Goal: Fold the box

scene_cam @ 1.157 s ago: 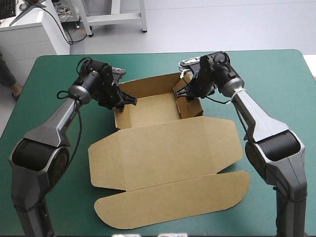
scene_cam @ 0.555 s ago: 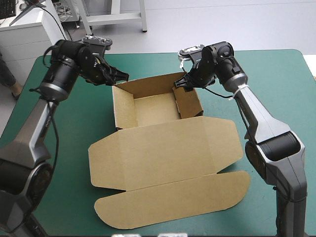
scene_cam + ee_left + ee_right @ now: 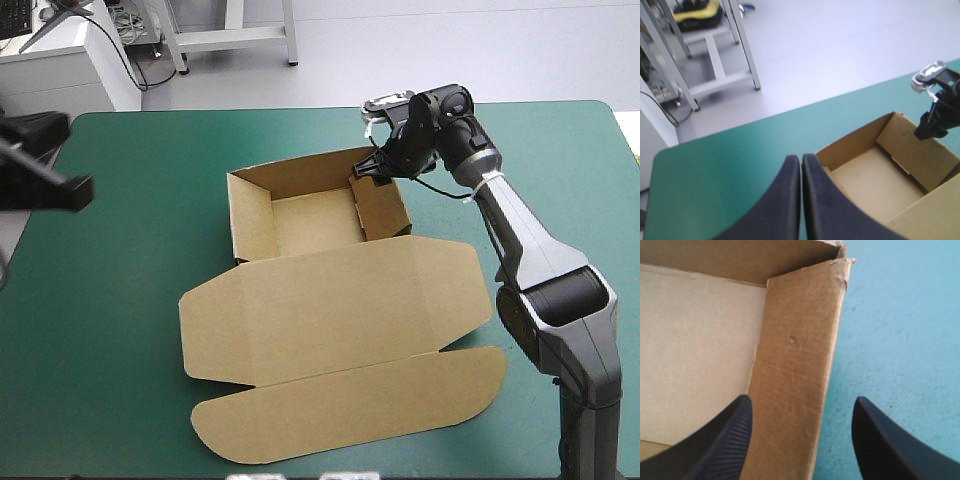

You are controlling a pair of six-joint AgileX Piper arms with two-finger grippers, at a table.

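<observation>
On teal-green table, brown box an open tray, right jaws apart astride its side wall, left jaws closed

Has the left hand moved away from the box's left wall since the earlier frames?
Yes. The left hand, now shut, has drawn back from the box's far left corner toward the table's left edge; the box itself stays put.

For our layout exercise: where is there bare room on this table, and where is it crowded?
Free: the cover left of the box, and the cover's far right corner. Crowded: the box's right wall, straddled by the open right gripper, and the near middle, under the flat lid.
</observation>
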